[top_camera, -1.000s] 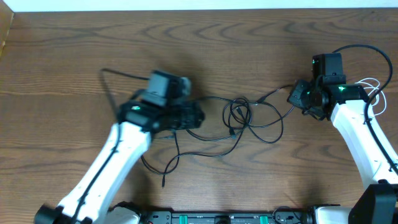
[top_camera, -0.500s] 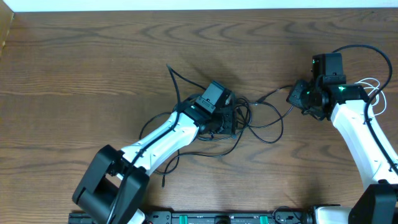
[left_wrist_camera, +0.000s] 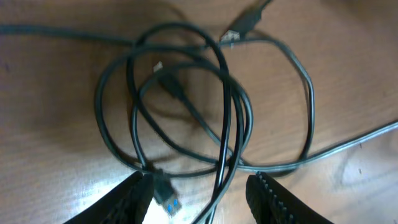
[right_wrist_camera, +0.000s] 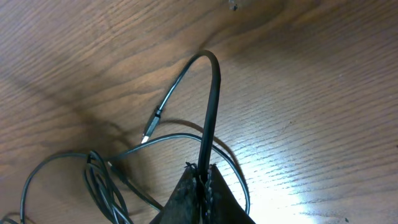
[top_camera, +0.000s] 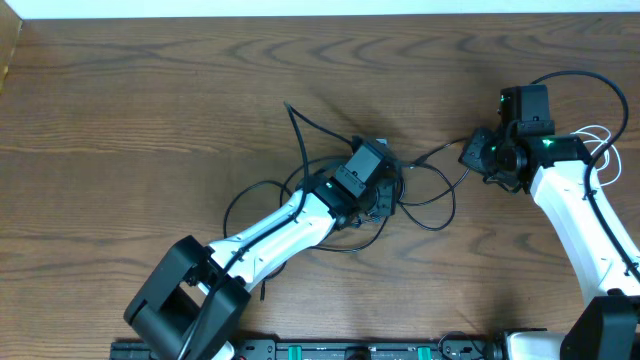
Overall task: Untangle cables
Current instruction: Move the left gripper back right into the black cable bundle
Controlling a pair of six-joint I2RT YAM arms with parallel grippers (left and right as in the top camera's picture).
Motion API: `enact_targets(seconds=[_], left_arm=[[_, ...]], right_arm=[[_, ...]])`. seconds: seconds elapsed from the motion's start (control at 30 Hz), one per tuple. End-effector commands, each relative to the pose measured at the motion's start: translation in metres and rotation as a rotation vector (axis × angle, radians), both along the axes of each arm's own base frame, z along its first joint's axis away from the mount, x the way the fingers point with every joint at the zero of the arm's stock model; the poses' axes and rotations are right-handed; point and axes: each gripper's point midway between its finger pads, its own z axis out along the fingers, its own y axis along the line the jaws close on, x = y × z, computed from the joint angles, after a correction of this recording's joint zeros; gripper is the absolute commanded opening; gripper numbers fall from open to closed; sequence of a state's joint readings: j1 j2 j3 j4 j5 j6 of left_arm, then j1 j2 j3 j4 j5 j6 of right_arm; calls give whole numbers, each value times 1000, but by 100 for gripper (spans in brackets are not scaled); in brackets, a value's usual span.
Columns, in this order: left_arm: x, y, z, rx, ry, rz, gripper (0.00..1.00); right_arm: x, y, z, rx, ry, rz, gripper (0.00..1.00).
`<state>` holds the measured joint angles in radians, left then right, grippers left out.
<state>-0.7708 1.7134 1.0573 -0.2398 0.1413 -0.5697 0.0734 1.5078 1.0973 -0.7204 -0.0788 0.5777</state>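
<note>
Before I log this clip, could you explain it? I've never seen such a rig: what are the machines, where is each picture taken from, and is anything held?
The machines are two robot arms at a wooden table: the left arm and the right arm, each ending in a two-finger gripper. One picture looks down from above. The other two come from a camera on each wrist, so each shows its own fingers. Thin black cables lie on the table in tangled loops. The left gripper is open and hovers over the loops, pinching nothing. The right gripper is shut on one black cable, which arches up from its tips and runs down to a small plug.
</note>
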Motion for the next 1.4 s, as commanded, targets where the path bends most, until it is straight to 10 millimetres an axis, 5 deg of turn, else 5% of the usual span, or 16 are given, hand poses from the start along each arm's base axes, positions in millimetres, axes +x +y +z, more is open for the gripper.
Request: enact_targets(seconds=[0.0, 0.43, 0.87, 1.13, 1.27, 1.37], left_arm=[[9, 0, -5, 32, -41, 43, 54], [5, -9, -39, 65, -6, 21, 52], [5, -23, -34, 13, -17, -7, 51], [4, -21, -62, 83, -16, 3, 50], [6, -20, -66, 89, -19, 7, 30], [9, -24, -44, 56, -58, 0, 9]], right_arm=[[1, 3, 7, 9, -20, -2, 4], [1, 3, 7, 9, -20, -2, 4], [1, 3, 7, 9, -20, -2, 5], [1, 3, 7, 9, -20, -2, 5], [1, 3, 7, 9, -20, -2, 6], [1, 3, 7, 9, -20, -2, 5]])
